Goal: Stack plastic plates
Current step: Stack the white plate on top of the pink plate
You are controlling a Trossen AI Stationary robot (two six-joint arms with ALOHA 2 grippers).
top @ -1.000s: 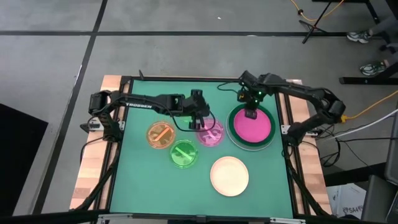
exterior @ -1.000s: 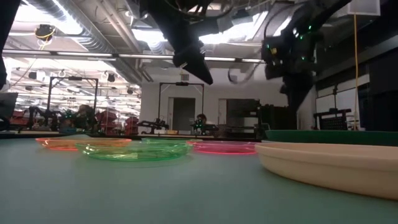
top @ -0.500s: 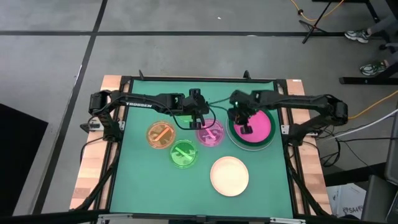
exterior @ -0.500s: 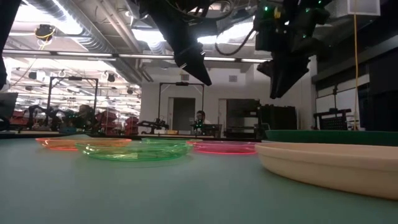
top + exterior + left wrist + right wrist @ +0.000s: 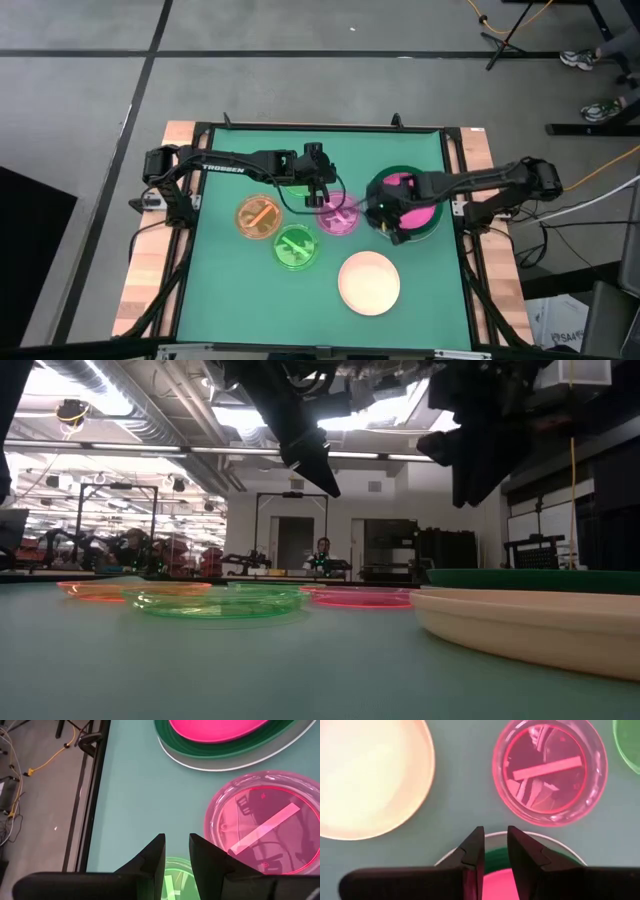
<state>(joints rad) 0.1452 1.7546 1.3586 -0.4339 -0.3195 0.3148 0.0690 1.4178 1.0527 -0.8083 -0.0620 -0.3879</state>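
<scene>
A large pink plate (image 5: pixel 412 193) lies on a dark green plate (image 5: pixel 428 228) with a pale rim under it (image 5: pixel 225 766), a stack at the table's right. My right gripper (image 5: pixel 386 218) (image 5: pixel 495 840) hovers part open over this stack's left near rim. The small pink plate with a centre bar (image 5: pixel 340 215) (image 5: pixel 550 775) rests flat left of the stack. My left gripper (image 5: pixel 322 197) (image 5: pixel 177 852) hangs part open above the table, between that plate and a lime green plate (image 5: pixel 297 186) partly hidden under its arm. The orange plate (image 5: pixel 259 215), a second lime plate (image 5: pixel 296 247) and the cream plate (image 5: pixel 369 282) lie flat, each apart.
The plates sit on a green mat (image 5: pixel 220 290) framed by a black rail and wooden edges. Bare mat shows along the left side, the near left corner and the far strip. In the low view both grippers (image 5: pixel 322 475) (image 5: pixel 470 480) hang well above the plates.
My right gripper has swept from the far rim of the stack across the large pink plate toward the table's near edge and left, ending over the stack's left near rim, and has turned as it went. The left arm and all plates have stayed put.
</scene>
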